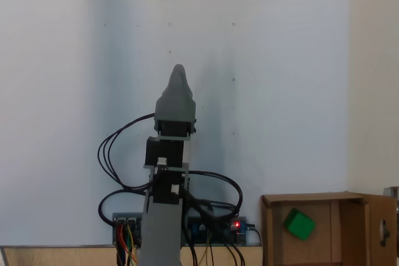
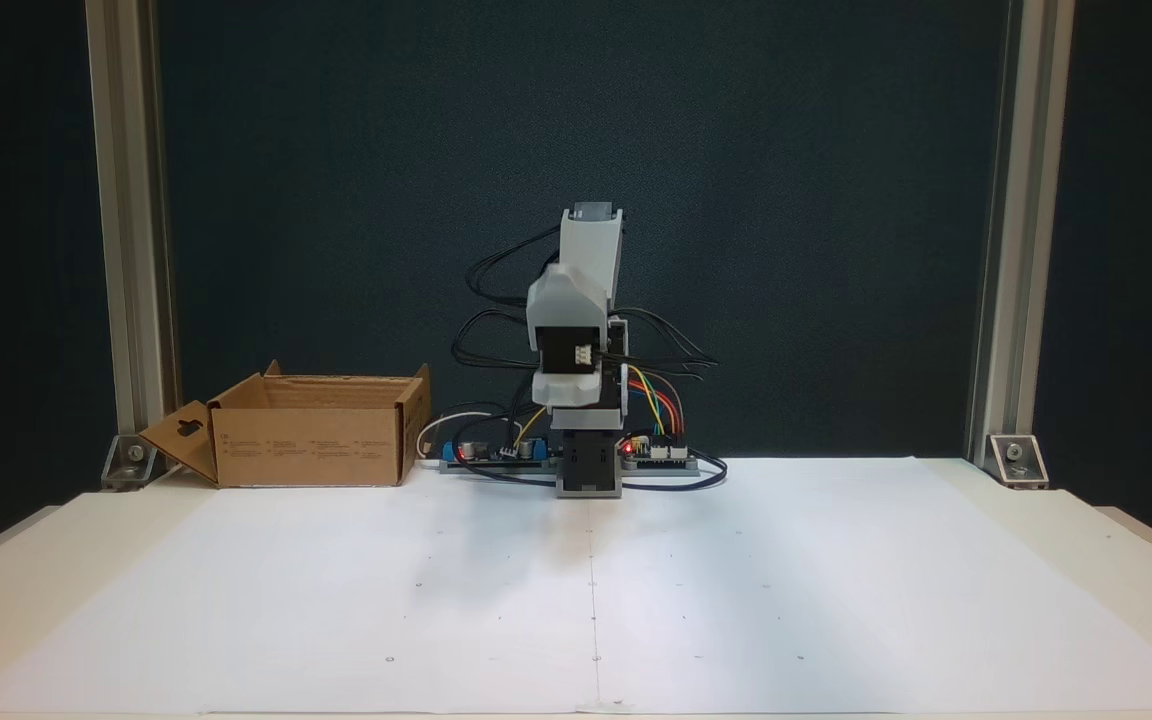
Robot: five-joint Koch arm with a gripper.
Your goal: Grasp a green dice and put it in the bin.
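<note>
Fixed view, from above: the small bright green cube with rounded corners, the green dice [image 1: 299, 224], lies inside the brown cardboard box with upright flaps, the bin [image 1: 274, 232], on its tan floor, a little toward the left of the opening and touching no wall that I can make out.

Dice, placement: resting loose in the box, apart from the arm; judged from that, the task's goal looks already met.

Bin, other fixed view: the bin [image 2: 311, 445] stands on the table's left rear, near the arm's base; one flap with a hang-hole splays outward at its left, so the mouth is open upward to receive a drop. The dice is hidden behind its front wall here.

Arm: the grey-and-black hobby arm [image 2: 581, 350] is folded upright over its base, well apart from the bin, a posture that reads as a rest pose.

Gripper: the grey gripper [image 1: 179, 82] points up the picture in the view from above; its jaws lie one behind the other, so I cannot tell whether they are spread or pressed together. Nothing is seen in it.

Surface: the white paper sheet [image 2: 736, 600] covers the table in front of the arm.

Count: one dice, one bin, one arm, one gripper.
</note>
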